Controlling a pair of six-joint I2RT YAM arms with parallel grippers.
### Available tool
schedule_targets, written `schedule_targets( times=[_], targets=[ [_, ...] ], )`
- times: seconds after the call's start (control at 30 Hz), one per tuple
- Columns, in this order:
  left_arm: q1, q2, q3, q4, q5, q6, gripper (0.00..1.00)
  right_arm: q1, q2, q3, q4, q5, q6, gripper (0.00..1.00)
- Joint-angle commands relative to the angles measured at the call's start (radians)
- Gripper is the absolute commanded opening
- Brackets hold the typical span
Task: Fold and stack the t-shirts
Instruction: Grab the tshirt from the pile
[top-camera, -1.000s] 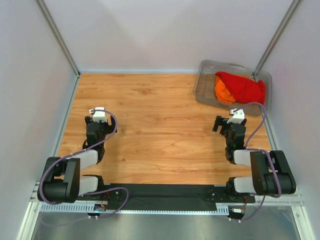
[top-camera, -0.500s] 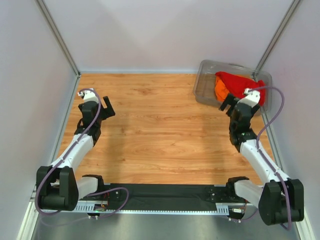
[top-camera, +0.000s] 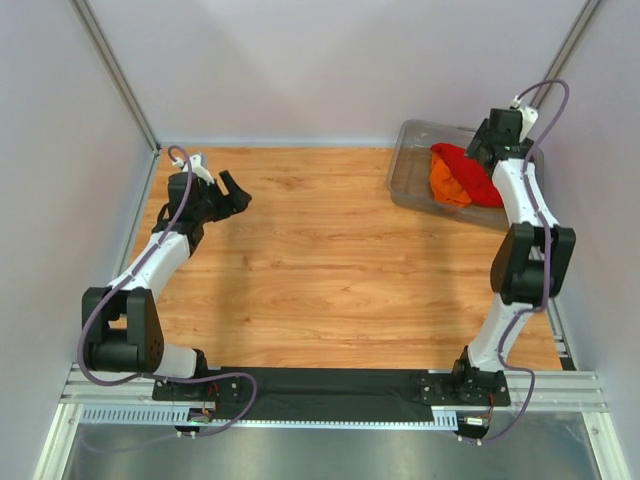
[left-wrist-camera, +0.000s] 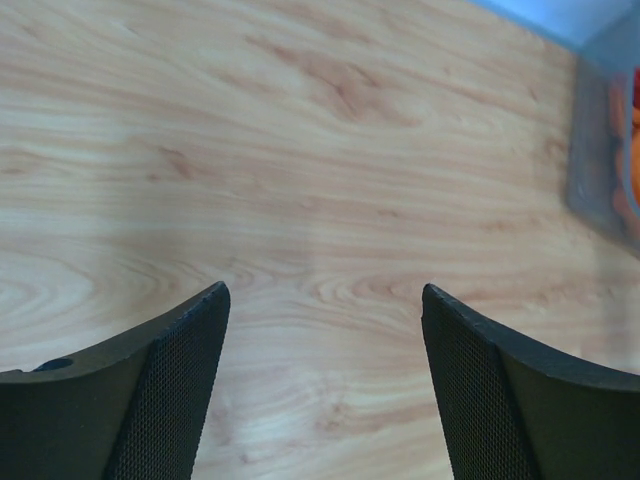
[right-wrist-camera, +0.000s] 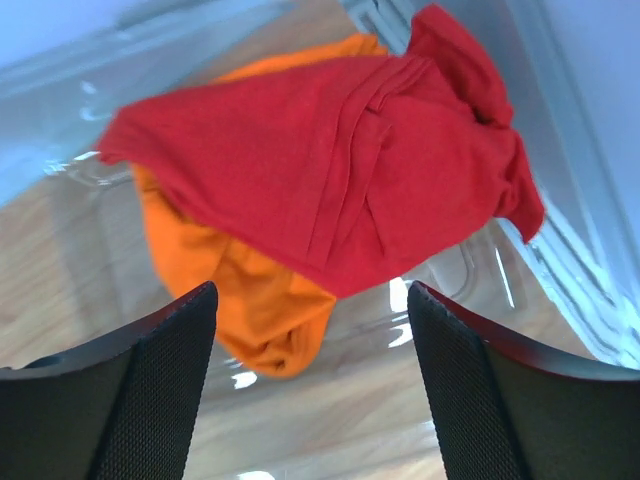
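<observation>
Risk is slight nearby: the left fingers (left-wrist-camera: 160, 400) hang spread wide over bare table (top-camera: 330, 260), well apart from any cloth. Farther off, the right fingers (right-wrist-camera: 130, 400), equally wide, hover above the clear bin (top-camera: 408, 178), where the red t-shirt (right-wrist-camera: 330, 170) lies crumpled over the orange t-shirt (right-wrist-camera: 230, 290). A deep pinch there would likely drag both out together or snag the bin's wall.

Right fingers (right-wrist-camera: 130, 400) now over bin (top-camera: 408, 175)
</observation>
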Motion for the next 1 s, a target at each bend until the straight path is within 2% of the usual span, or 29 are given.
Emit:
schedule_targets(
  times=[0.0, 0.13, 0.17, 0.23, 0.27, 0.4, 0.47, 0.63, 0.67, 0.7, 0.73, 0.77, 0.87, 0.97],
  targets=[
    [-0.02, -0.004, -0.003, 0.077, 0.229, 0.008, 0.84, -0.016, 0.166, 0.197, -0.226, -0.042, 0.045, 0.79],
    [-0.057, 0.003, 0.031, 0.002, 0.244, 0.042, 0.79, -0.047, 0.24, 0.212, -0.223, -0.056, 0.18, 0.73],
    [-0.061, 0.003, 0.039, -0.01, 0.26, 0.049, 0.73, -0.049, 0.251, 0.213, -0.207, -0.063, 0.197, 0.71],
    [-0.074, -0.009, 0.04, -0.054, 0.272, 0.069, 0.69, -0.056, 0.294, 0.238, -0.187, -0.08, 0.232, 0.69],
    [-0.075, -0.013, 0.034, -0.068, 0.283, 0.075, 0.66, -0.059, 0.308, 0.247, -0.178, -0.093, 0.24, 0.65],
    [-0.077, -0.04, 0.031, -0.12, 0.295, 0.1, 0.63, -0.067, 0.38, 0.299, -0.196, -0.079, 0.277, 0.6],
    [-0.077, -0.047, 0.039, -0.146, 0.295, 0.118, 0.63, -0.067, 0.391, 0.294, -0.149, -0.079, 0.283, 0.58],
    [-0.077, -0.035, 0.071, -0.188, 0.312, 0.14, 0.62, -0.072, 0.464, 0.374, -0.15, -0.065, 0.272, 0.45],
    [-0.077, -0.038, 0.074, -0.188, 0.315, 0.138, 0.62, -0.073, 0.471, 0.377, -0.131, -0.067, 0.268, 0.41],
    [-0.077, -0.037, 0.077, -0.189, 0.319, 0.14, 0.62, -0.073, 0.48, 0.389, -0.121, -0.076, 0.26, 0.31],
    [-0.077, -0.035, 0.079, -0.192, 0.323, 0.141, 0.62, -0.073, 0.484, 0.402, -0.118, -0.073, 0.252, 0.19],
    [-0.077, -0.033, 0.086, -0.2, 0.329, 0.141, 0.61, -0.073, 0.491, 0.425, -0.136, -0.065, 0.239, 0.0],
    [-0.077, -0.038, 0.095, -0.223, 0.339, 0.134, 0.56, -0.069, 0.478, 0.523, -0.2, -0.033, 0.202, 0.0],
    [-0.078, -0.067, 0.092, -0.248, 0.349, 0.105, 0.53, -0.05, 0.344, 0.603, -0.256, 0.041, 0.171, 0.0]
  ],
)
